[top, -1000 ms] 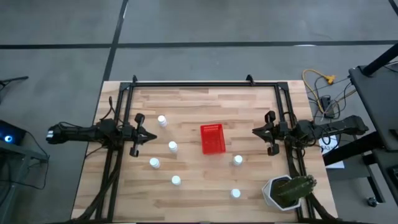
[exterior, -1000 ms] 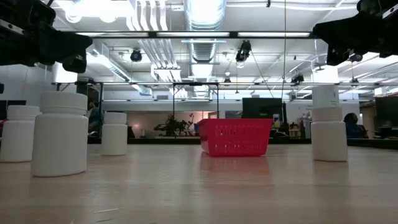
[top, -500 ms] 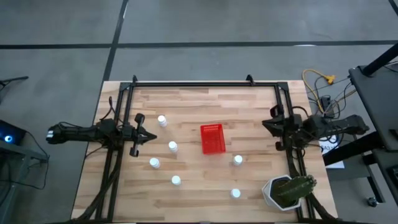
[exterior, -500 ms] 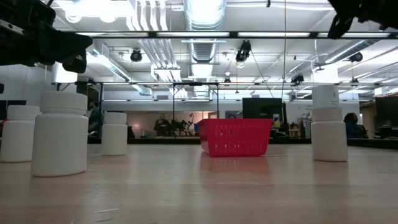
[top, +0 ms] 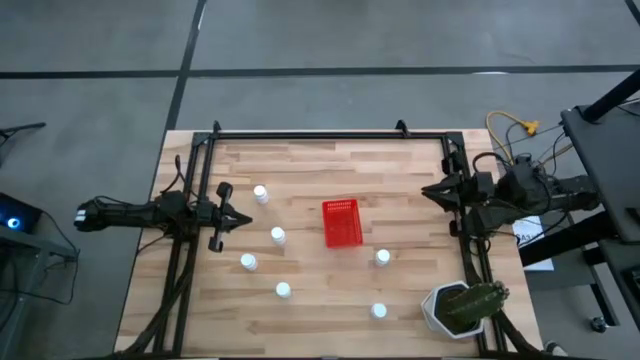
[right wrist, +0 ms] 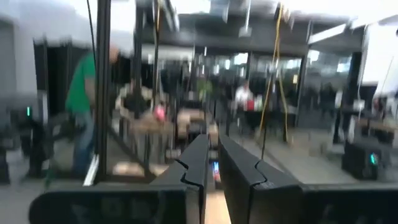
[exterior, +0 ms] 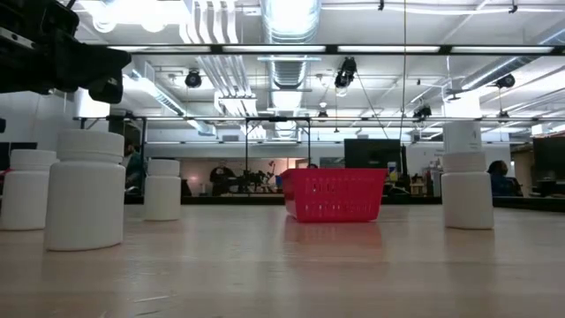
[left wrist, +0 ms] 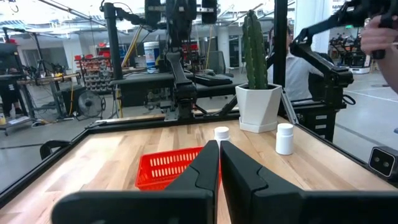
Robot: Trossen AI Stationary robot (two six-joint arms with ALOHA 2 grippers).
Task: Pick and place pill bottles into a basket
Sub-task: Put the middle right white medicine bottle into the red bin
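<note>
We see the red basket (top: 341, 222) standing near the middle of the wooden table (top: 310, 160) with nothing visible in it, and six white pill bottles (top: 278, 236) standing upright on the bare wood around it. Four bottles stand on the left side of the basket and two on its right, one of those just beside the basket's near right corner. Our left gripper (top: 243, 219) hangs over the left edge of the table with its fingers pressed together, holding nothing. Our right gripper (top: 430, 193) is at the right edge of the table, raised, its fingers nearly together and empty. A white pot with a cactus (top: 462, 306) sits at the near right corner.
</note>
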